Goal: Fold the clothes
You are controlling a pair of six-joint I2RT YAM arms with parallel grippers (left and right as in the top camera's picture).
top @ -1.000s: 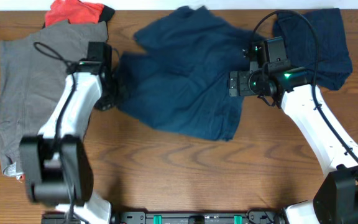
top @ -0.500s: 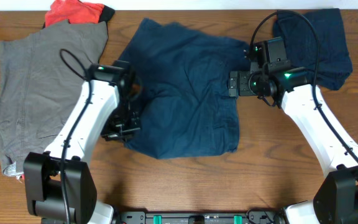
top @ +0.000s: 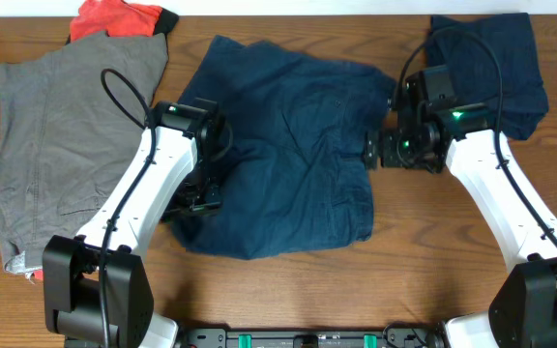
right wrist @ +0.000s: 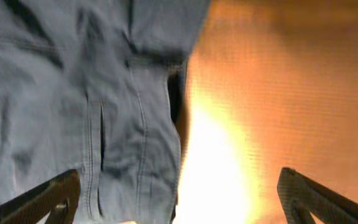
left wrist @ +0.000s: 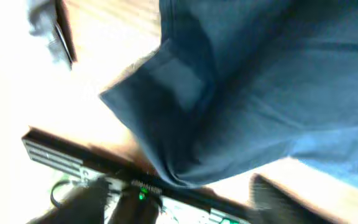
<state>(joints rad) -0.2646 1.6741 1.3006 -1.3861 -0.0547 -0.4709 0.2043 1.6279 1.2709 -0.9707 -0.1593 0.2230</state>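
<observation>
Dark navy shorts (top: 288,145) lie spread in the middle of the table, one of the clothes. My left gripper (top: 193,198) hovers over their lower left edge, and in the blurred left wrist view a thick navy fold (left wrist: 185,124) lies just beyond my left gripper (left wrist: 179,208), open with nothing between its fingers. My right gripper (top: 370,150) sits at the shorts' right edge, open. In the right wrist view the seamed hem (right wrist: 135,124) runs down past the left finger (right wrist: 55,196) of my right gripper (right wrist: 179,202), with bare wood on the other side.
Grey shorts (top: 56,135) lie flat at the left. A red-orange garment (top: 114,17) sits at the back left corner. Another navy garment (top: 496,68) is bunched at the back right, under the right arm's cable. Bare wood (top: 288,290) runs along the front.
My left gripper pulled the shorts' left edge toward the front, then opened and let go. The shorts now lie flatter. My right gripper shifted slightly toward the front, still open.
</observation>
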